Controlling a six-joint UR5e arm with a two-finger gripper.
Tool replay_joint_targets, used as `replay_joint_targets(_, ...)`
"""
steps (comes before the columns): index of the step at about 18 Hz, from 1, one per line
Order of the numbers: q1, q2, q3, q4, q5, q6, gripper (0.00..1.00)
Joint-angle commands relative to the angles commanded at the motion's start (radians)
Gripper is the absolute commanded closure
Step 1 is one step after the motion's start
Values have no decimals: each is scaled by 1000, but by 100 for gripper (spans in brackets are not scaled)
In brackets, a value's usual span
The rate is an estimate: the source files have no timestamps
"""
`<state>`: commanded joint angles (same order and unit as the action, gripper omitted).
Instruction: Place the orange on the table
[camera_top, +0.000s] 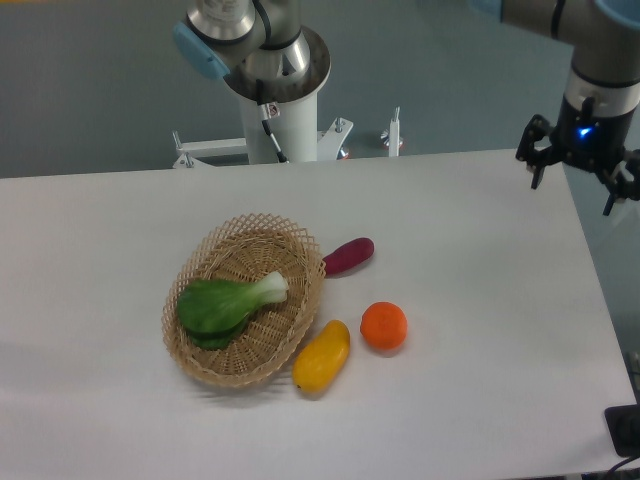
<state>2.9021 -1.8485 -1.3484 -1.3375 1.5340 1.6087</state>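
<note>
A round woven wicker basket (203, 345) sits upright on the table, and a green leafy vegetable with a pale white stem (228, 301) lies inside it. Just beside the basket's lower right rim rests a yellow oblong mango-like fruit (322, 356). A purple oblong vegetable (348, 256) lies close to the basket's upper right rim.
</note>
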Motion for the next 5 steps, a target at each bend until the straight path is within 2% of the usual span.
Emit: replay_joint_targets(5,34,3,2,1,-6,103,0)
